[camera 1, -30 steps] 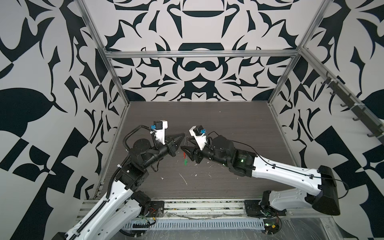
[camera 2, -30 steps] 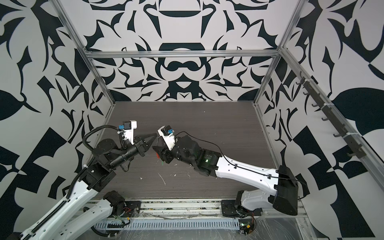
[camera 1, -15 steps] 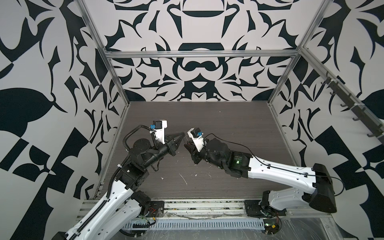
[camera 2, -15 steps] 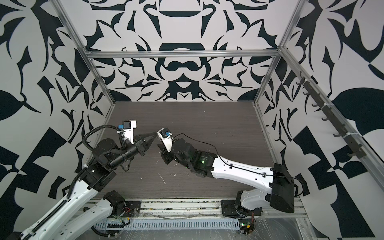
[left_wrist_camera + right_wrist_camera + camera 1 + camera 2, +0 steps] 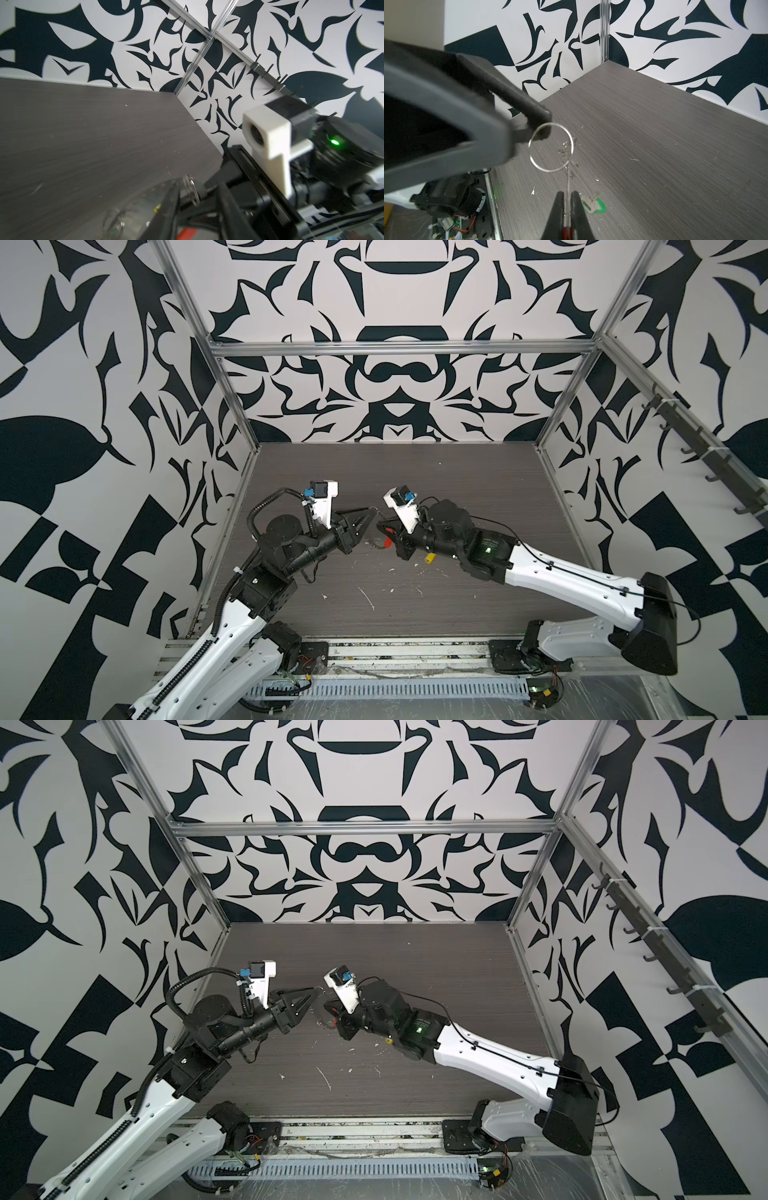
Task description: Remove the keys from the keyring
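Observation:
My right gripper (image 5: 566, 194) is shut on the thin grey wire of the keyring (image 5: 567, 182), just ahead of its red sleeve (image 5: 387, 542). A small silver ring (image 5: 551, 147) of the keyring hangs around a fingertip (image 5: 543, 117) of my left gripper (image 5: 371, 517), whose jaws stand apart. The left wrist view shows that ring (image 5: 192, 191) between the open fingers. The green key (image 5: 599, 207) shows beside my right fingertips, low over the table; whether it lies or hangs I cannot tell. The yellow key (image 5: 430, 558) hangs under my right wrist.
The two grippers meet tip to tip above the middle of the dark wood-grain table (image 5: 415, 472). White flecks and scraps (image 5: 368, 598) lie in front of them. Patterned walls with metal posts (image 5: 232, 406) close in three sides.
My right gripper has moved slightly away from the left one and shut on the keyring's wire. My left gripper has gone from shut to open, with the small ring on its fingertip.

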Controlling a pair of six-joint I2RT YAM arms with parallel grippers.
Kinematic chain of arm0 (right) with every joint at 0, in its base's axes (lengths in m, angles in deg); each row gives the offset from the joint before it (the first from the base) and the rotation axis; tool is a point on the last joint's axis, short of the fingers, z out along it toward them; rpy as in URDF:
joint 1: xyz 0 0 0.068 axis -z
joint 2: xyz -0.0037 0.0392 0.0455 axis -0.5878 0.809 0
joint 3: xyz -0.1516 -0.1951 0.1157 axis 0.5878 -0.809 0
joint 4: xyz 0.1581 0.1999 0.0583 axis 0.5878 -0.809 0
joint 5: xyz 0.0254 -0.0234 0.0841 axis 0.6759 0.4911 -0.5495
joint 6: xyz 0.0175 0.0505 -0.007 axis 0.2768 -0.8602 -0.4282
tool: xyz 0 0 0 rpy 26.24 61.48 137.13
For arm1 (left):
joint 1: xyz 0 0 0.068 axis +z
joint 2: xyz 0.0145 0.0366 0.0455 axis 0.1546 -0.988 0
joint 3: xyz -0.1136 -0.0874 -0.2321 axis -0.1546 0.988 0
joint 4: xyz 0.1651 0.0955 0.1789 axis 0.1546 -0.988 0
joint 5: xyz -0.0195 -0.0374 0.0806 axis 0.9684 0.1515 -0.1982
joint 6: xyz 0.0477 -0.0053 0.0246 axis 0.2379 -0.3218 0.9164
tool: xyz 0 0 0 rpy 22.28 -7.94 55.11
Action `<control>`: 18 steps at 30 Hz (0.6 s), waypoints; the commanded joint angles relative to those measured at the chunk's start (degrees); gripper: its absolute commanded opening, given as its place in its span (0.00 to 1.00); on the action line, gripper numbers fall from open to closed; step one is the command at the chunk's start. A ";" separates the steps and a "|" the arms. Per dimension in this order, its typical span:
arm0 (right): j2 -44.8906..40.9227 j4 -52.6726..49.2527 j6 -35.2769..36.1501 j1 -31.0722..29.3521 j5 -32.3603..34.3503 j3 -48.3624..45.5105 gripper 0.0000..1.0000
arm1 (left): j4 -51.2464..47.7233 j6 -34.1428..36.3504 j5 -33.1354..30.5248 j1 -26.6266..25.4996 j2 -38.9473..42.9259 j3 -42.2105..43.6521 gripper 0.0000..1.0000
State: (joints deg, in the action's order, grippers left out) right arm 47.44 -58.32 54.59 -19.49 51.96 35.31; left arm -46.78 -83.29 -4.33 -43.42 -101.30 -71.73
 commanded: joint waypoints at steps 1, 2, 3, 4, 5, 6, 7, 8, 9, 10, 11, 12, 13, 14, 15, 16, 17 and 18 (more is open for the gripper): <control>-3.30 -2.21 -0.74 4.55 -14.32 2.07 0.00 | -4.43 3.17 4.56 -0.12 1.89 -2.83 0.63; -3.73 -2.90 -0.88 6.21 -17.27 1.85 0.00 | -5.68 4.32 5.70 -0.11 2.11 -3.20 0.68; -4.29 -3.22 -1.18 8.17 -21.09 1.68 0.00 | -7.13 5.49 6.93 -0.11 2.28 -3.62 0.71; -4.67 -3.54 -1.36 10.21 -25.85 1.59 0.00 | -8.34 6.52 8.30 -0.10 2.45 -3.92 0.74; -4.86 -3.70 -1.47 11.80 -30.41 1.51 0.00 | -9.20 7.07 9.48 -0.11 2.44 -4.22 0.75; -4.96 -3.83 -1.58 13.59 -34.93 1.51 0.00 | -10.03 7.55 10.80 -0.11 2.23 -4.37 0.76; -4.88 -4.24 -1.24 14.96 -39.30 1.70 0.00 | -10.67 7.86 12.22 -0.11 1.81 -4.70 0.77; -4.79 -5.17 -0.46 15.74 -42.26 2.12 0.00 | -11.07 8.00 13.52 -0.10 1.42 -4.86 0.77; -4.71 -6.38 0.59 16.25 -45.00 2.64 0.00 | -11.40 8.01 14.56 -0.11 0.78 -5.06 0.77; -4.54 -8.12 2.08 16.41 -47.21 3.47 0.00 | -11.63 8.05 15.36 -0.11 0.21 -5.26 0.77; -4.45 -9.38 3.32 16.46 -48.70 3.97 0.00 | -11.72 8.03 15.91 -0.11 -0.16 -5.39 0.77; -4.30 -10.21 4.07 16.46 -50.54 4.63 0.00 | -11.72 8.01 16.28 -0.11 -0.61 -5.44 0.76; -4.13 -11.09 4.97 16.46 -51.85 5.09 0.00 | -11.72 8.01 16.60 -0.11 -1.00 -5.48 0.75; -3.87 -12.52 6.06 16.46 -53.23 5.79 0.00 | -11.65 7.95 16.98 -0.11 -1.32 -5.66 0.73; -3.61 -13.49 6.79 16.46 -54.22 6.42 0.00 | -11.59 7.93 17.18 -0.11 -1.75 -5.70 0.72; -3.34 -14.64 7.54 16.45 -54.78 6.99 0.00 | -11.71 7.84 17.44 -0.11 -1.97 -5.79 0.70; -3.13 -15.77 8.27 16.46 -55.17 7.57 0.00 | -11.73 7.83 17.75 -0.11 -2.29 -5.97 0.68; -2.95 -16.48 8.85 16.46 -55.59 7.94 0.00 | -11.88 7.70 17.84 -0.11 -2.65 -6.12 0.67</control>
State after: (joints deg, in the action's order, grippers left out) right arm 44.65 -72.11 59.62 -2.98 3.18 39.86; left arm -57.43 -76.21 10.95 -43.42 -103.77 -75.80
